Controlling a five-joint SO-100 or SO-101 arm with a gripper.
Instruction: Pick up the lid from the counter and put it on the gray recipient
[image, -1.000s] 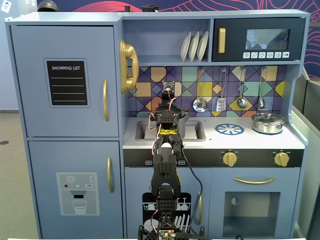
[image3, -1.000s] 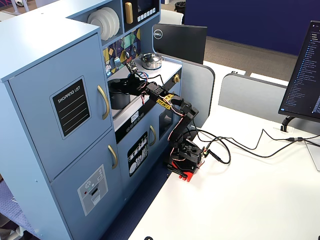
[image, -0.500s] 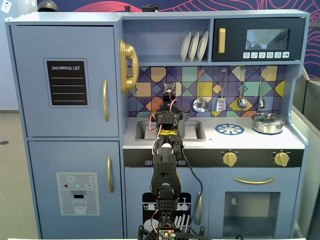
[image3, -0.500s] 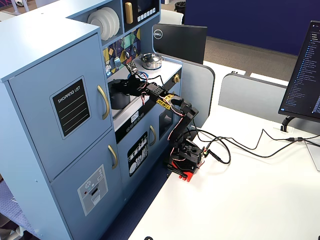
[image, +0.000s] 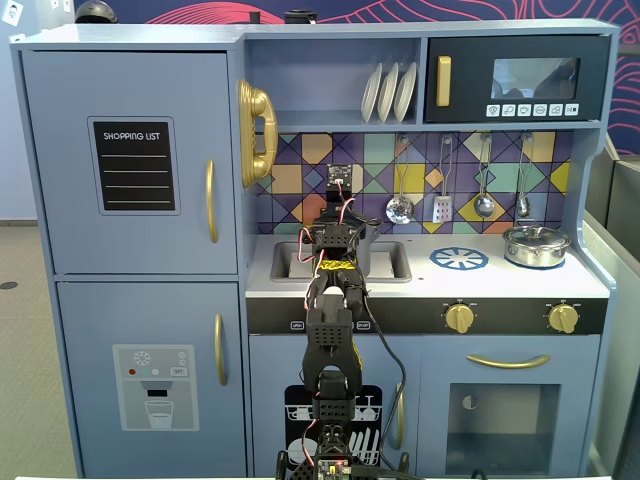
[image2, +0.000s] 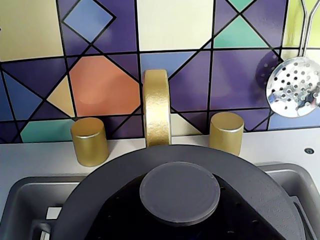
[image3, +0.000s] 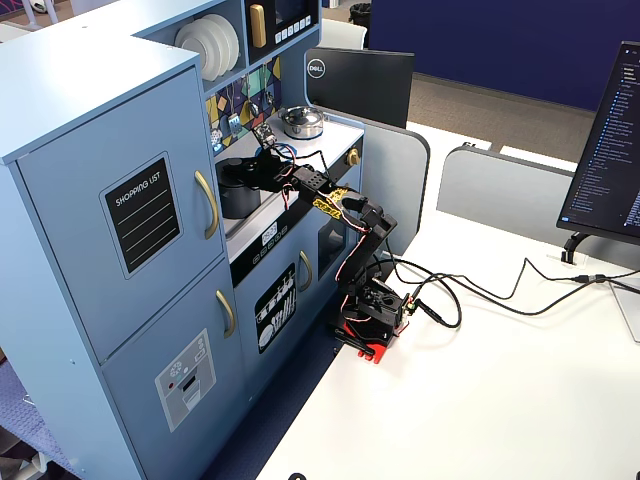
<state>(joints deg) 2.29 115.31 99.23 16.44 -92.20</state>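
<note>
Looking at the lid (image2: 235, 180) first: fills the bottom of the wrist view, dark gray and round, central knob (image2: 180, 192) facing up, just in front of the gold faucet (image2: 156, 107) and above the sink (image2: 20, 200) below that faucet. Appears level, not tilted. Cannot tell from this view whether resting on something or hanging just above it.

Finding the gray recipient (image3: 238, 195) in a fixed view: stands upright in the sink, in front of the faucet, with the hand (image3: 252, 172) right over its top. The hand looks closed: fingers around the lid's knob at the bottom of the wrist view, hidden by the arm in both fixed views. Probably gripping the lid, judging by how close the lid sits to the camera, but unconfirmed.

Judging the step in hand as the last one: setting the lid down onto the recipient, pickup already done. Calls next for a short straight descent, keeping the disc centred and flat on the rim, then parting the fingers and lifting clear without dragging the knob toward the faucet.

Leaving aside the shiny silver pot (image: 536, 245), well to the right of the faucet on the tabletop.
</note>
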